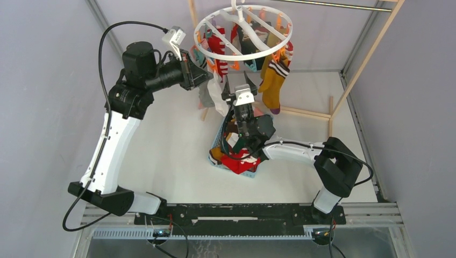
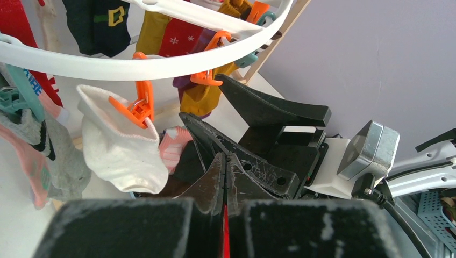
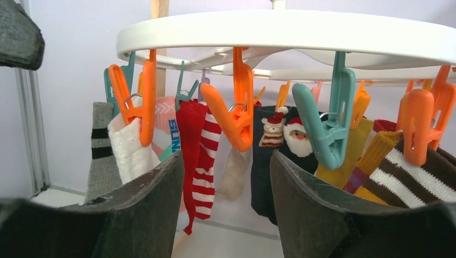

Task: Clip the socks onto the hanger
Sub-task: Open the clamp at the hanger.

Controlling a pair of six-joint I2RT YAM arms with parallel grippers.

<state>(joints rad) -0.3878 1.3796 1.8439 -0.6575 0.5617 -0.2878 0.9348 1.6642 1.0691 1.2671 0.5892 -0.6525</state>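
Note:
The white ring hanger [image 1: 243, 54] hangs at the back with several socks clipped round it. My left gripper [image 1: 207, 75] is shut and empty beside its left rim; in the left wrist view [image 2: 226, 158] only a thin red sliver shows between the closed jaws. A white sock [image 2: 121, 153] hangs there from an orange clip [image 2: 141, 105]. My right gripper [image 1: 239, 81] points up under the ring, open and empty; its fingers [image 2: 274, 110] show in the left wrist view. In the right wrist view [image 3: 226, 161] an empty orange clip [image 3: 236, 115] and a teal clip [image 3: 328, 126] hang just above the jaws.
A light-blue basket [image 1: 247, 174] with red, mustard and dark socks sits on the table under the right wrist. A wooden frame [image 1: 371, 54] with a metal rod [image 1: 344, 5] carries the hanger. Grey walls stand close on both sides.

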